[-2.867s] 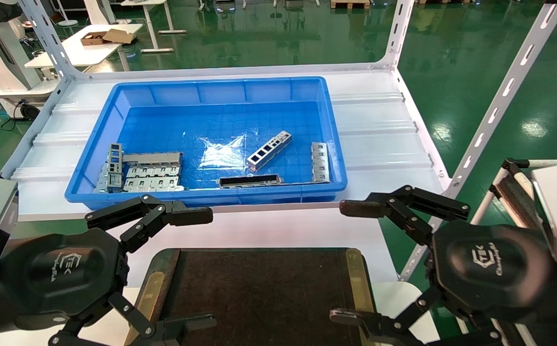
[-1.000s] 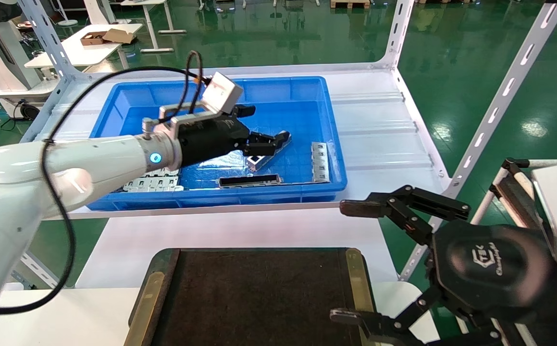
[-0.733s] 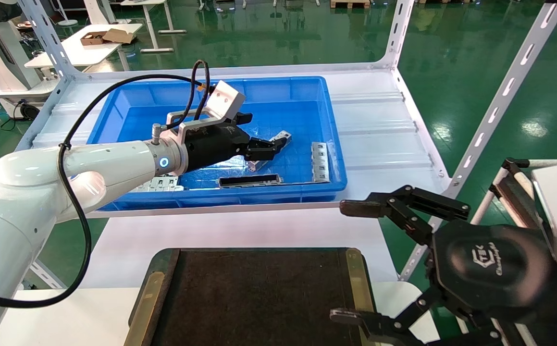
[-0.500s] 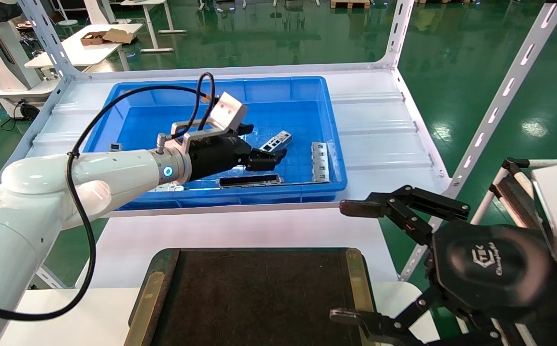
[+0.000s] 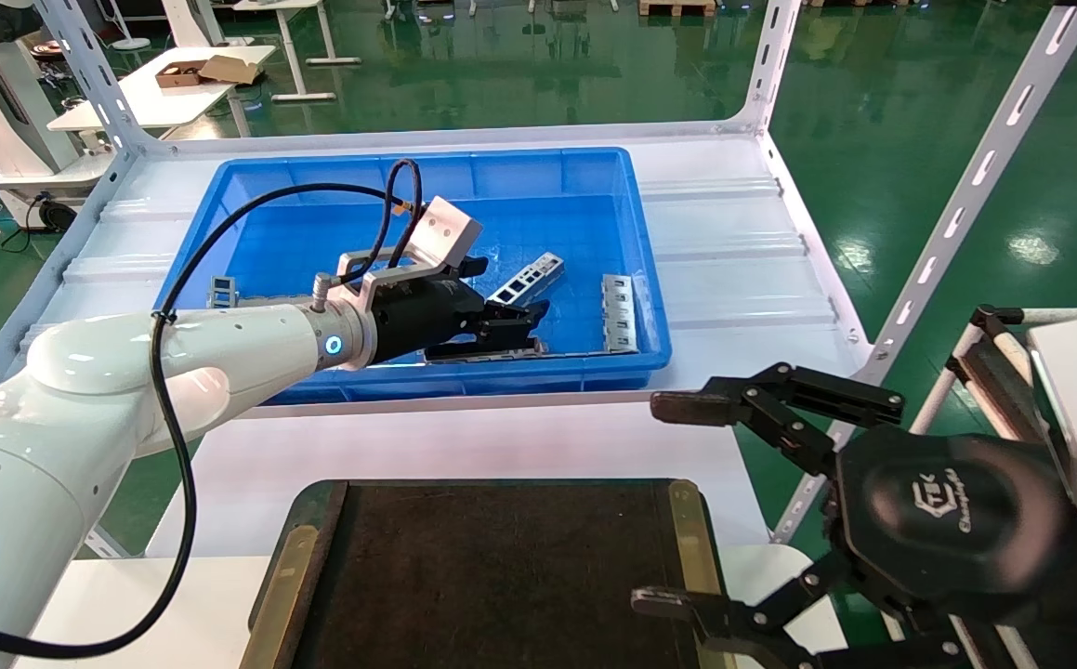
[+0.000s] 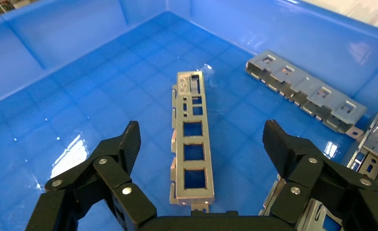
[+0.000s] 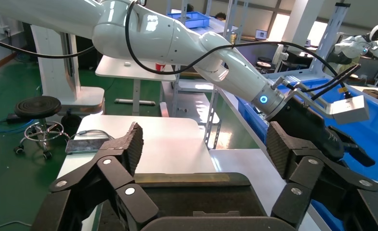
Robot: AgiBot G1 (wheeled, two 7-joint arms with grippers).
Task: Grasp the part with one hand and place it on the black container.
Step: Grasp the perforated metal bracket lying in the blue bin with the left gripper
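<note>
The part, a narrow silver-grey strip with one row of rectangular cutouts, lies flat on the floor of the blue bin. In the left wrist view the part runs lengthwise between my open fingers. My left gripper is open and hovers over the part's near end without touching it; it also shows in the left wrist view. The black container, a flat tray with brass side edges, lies empty at the front. My right gripper is parked open by its right edge, and in the right wrist view it is above the container.
The blue bin stands on a white shelf. In it lie a dark, longer frame piece, a grey plate with cutouts at the right, and more plates at the left behind my arm. A slanted shelf upright stands at the right.
My left arm came down from the front left and reached into the bin. Over the last second the open gripper drew back toward the bin's near side along the part. The right arm stayed put.
</note>
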